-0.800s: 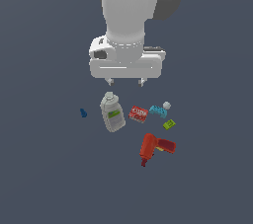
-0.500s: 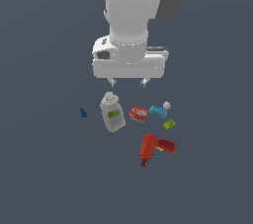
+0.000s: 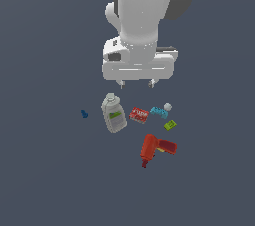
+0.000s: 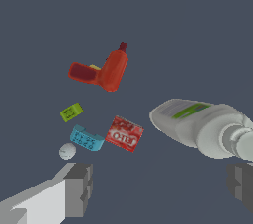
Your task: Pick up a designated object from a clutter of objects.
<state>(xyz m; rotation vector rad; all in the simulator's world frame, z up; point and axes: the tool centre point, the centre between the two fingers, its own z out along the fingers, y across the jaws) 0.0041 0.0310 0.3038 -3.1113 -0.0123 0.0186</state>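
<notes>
The designated object, a small cyan studded brick (image 3: 159,112) (image 4: 86,138), lies in the clutter of objects between a flat red box (image 3: 140,115) (image 4: 124,133) and a white ball (image 3: 168,106) (image 4: 67,151). My gripper (image 3: 135,84) (image 4: 160,188) hangs open above the clutter, holding nothing. In the exterior view it stands above the brick and toward that view's left of it. A grey-white bottle (image 3: 113,114) (image 4: 202,127) with a green label lies just below the fingers (image 4: 79,188).
A green chip (image 3: 171,125) (image 4: 71,112) lies close beside the brick. A red drill (image 3: 155,149) (image 4: 104,71) lies farther out, past the chip. A small dark-blue bit (image 3: 84,114) sits alone at the exterior view's left of the bottle.
The arm has drifted toward the exterior view's right and come slightly lower. The objects have not moved, and the gripper stays open.
</notes>
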